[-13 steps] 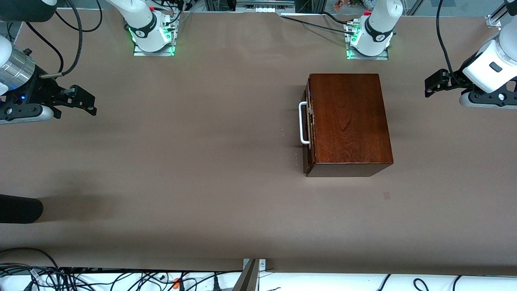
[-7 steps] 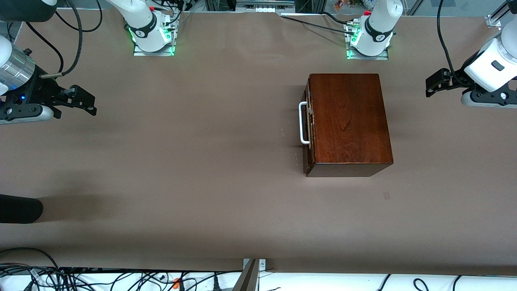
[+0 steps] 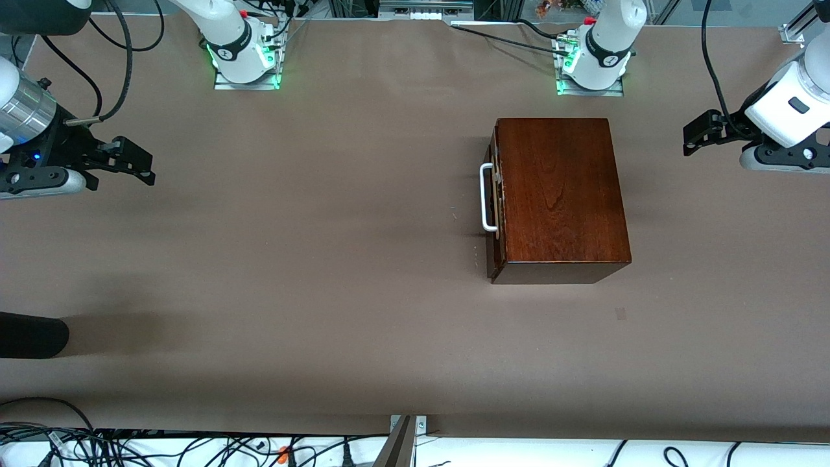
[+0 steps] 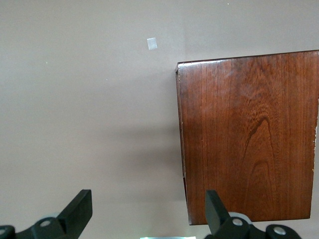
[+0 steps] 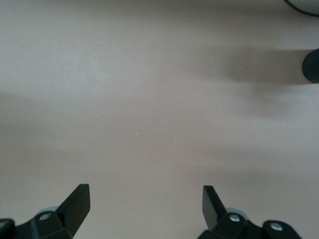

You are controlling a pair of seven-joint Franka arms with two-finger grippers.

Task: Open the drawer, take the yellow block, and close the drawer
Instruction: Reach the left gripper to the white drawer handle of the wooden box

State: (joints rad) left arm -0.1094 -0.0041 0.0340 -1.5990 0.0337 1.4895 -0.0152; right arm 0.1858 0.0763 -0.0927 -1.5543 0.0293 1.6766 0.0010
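A glossy dark-brown wooden box (image 3: 559,194) stands on the table toward the left arm's end. Its drawer (image 3: 495,201) is shut, and the white U-shaped handle (image 3: 485,197) faces the right arm's end. The yellow block is hidden. My left gripper (image 3: 695,139) is open and empty, up in the air at the table's edge beside the box; the left wrist view shows the box top (image 4: 249,134) past its open gripper (image 4: 148,209). My right gripper (image 3: 133,162) is open and empty, waiting over bare table at the right arm's end; the right wrist view shows it (image 5: 146,204) over bare table.
A small pale tape mark (image 3: 620,314) lies on the brown table nearer to the front camera than the box, also in the left wrist view (image 4: 152,44). A black round object (image 3: 32,335) pokes in at the right arm's end. Cables (image 3: 130,447) lie along the front edge.
The left gripper has stayed at the same height at the table's edge. The box, drawer and right arm have not moved.
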